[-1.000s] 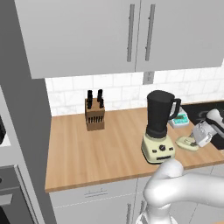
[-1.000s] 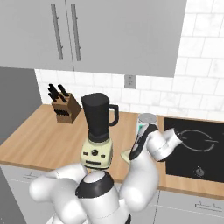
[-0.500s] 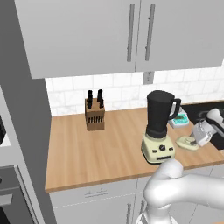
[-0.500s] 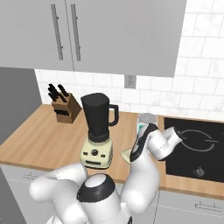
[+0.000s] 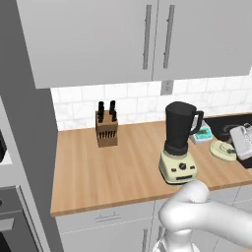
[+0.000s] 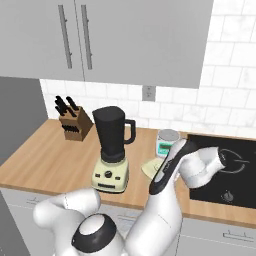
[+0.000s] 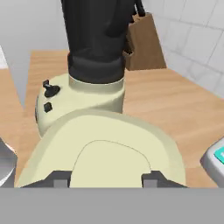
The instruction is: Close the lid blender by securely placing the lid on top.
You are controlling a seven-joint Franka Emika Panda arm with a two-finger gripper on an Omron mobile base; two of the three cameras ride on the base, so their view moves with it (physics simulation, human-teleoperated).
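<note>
The pale cream lid (image 7: 105,148) is held tilted above the wooden counter (image 5: 113,167), to the right of the blender (image 5: 179,142). In the hand view its raised centre knob sits between my two fingertips (image 7: 61,179), which stand wide apart. My gripper (image 7: 106,180) is closed on the lid's knob. From the left base view the lid (image 5: 222,150) is held up in my fingers (image 5: 240,141). From the right, the arm covers part of the lid (image 6: 148,167) and the gripper (image 6: 156,189) points left. The blender's dark jar (image 6: 111,132) stands upright with an uncovered mouth.
A small teal-and-white flat object (image 5: 202,134) lies behind the lid near the wall. A wooden knife block (image 5: 106,127) stands at the back left. The black cooktop (image 6: 227,170) begins just right of the lid. Wall cabinets (image 5: 147,34) hang above the blender.
My hand has moved up and to the right, carrying the lid. The blender has stayed put.
</note>
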